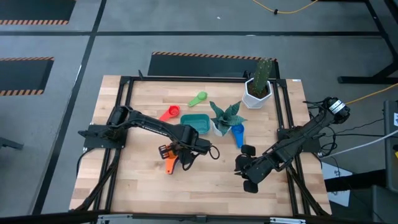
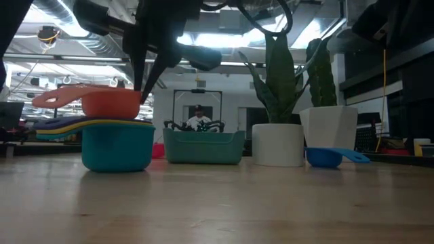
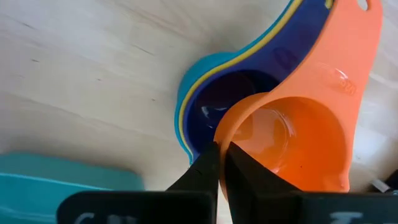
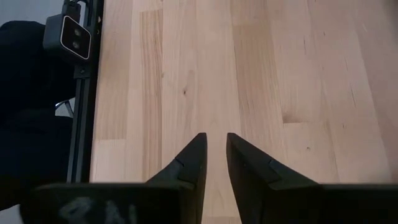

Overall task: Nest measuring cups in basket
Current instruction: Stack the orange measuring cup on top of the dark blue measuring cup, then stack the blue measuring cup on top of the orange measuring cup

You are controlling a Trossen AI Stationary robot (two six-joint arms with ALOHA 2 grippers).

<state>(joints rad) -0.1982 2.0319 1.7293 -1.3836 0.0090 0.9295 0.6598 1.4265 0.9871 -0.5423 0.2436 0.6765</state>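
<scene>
We have the left gripper (image 3: 219, 163) pinched tight on the near rim of the orange cup (image 3: 298, 143), centre-bottom of the left wrist view. That cup sits in a stack w/ dark blue cup (image 3: 217, 99), yellow cup and light blue cup (image 2: 116, 146) under it, at left in the low view, beside the basket (image 1: 198, 123).

We'd judge the cups light, stiff, slick plastic; the thin rim or flat handle is the best hold, and the stack may shift if nudged.

Basket, mid-frame in the high view: we can't see anything in it.

Red cup (image 1: 170, 113) and green cup (image 1: 198, 98) lie loose above it, another blue cup (image 1: 238, 133) to its right by the pots.

Right gripper (image 4: 214, 163), lower right in the high view, is a bit apart, holding nothing.
</scene>
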